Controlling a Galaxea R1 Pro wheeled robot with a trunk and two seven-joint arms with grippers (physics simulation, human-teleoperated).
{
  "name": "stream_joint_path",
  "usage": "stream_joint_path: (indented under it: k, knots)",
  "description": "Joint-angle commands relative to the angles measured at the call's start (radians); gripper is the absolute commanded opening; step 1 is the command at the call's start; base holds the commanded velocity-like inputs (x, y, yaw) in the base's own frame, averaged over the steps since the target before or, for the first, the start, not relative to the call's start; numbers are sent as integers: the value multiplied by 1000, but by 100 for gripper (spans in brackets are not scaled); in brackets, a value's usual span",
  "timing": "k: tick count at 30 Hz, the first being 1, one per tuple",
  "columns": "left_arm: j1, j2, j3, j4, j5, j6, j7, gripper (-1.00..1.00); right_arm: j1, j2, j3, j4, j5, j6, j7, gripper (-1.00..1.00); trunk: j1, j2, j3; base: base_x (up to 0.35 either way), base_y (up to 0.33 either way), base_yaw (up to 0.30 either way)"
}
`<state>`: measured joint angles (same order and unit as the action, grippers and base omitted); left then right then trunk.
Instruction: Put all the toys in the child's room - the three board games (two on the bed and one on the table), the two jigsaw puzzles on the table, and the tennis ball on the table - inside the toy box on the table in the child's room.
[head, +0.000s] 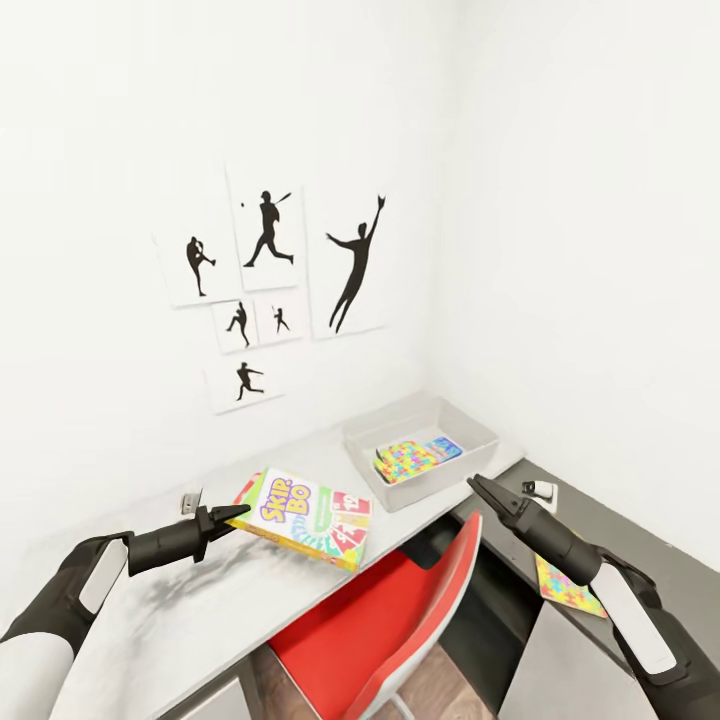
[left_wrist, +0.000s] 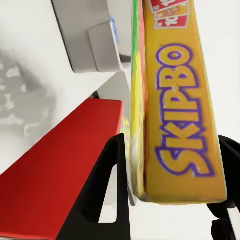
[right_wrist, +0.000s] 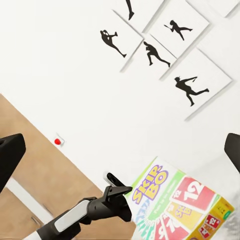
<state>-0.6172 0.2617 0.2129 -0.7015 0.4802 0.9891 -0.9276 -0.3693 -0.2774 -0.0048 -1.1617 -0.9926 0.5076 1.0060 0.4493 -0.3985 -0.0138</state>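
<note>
Skip-Bo box in the left grip, toy box next!
Left gripper (head: 232, 517) fingers clamp the yellow cardboard Skip-Bo game box (head: 308, 517), low over the grey table (head: 150, 620); right gripper (head: 483, 490) spread, empty. Next: swing it to the grey plastic toy box (head: 422, 447).

Bright, even light; soft shadows.

Left gripper (head: 232, 515) has its fingers (left_wrist: 107, 192) clamped on the Skip-Bo box; right gripper (head: 478, 487) fingers spread, arm raised
</note>
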Motion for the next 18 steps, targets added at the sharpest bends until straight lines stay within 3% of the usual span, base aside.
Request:
stream_joint_path:
  k: [1, 18]
  knots:
    - [-1, 0, 2, 0, -3, 3, -5, -100, 0, 0, 0, 0, -8, 8, 0, 100, 1, -2, 0, 77, -252, 175]
    - [-1, -1, 2, 2, -4, 3, -4, -100, 0, -1, 0, 0, -8, 8, 0, 100, 1, -2, 25, 73, -130, 158]
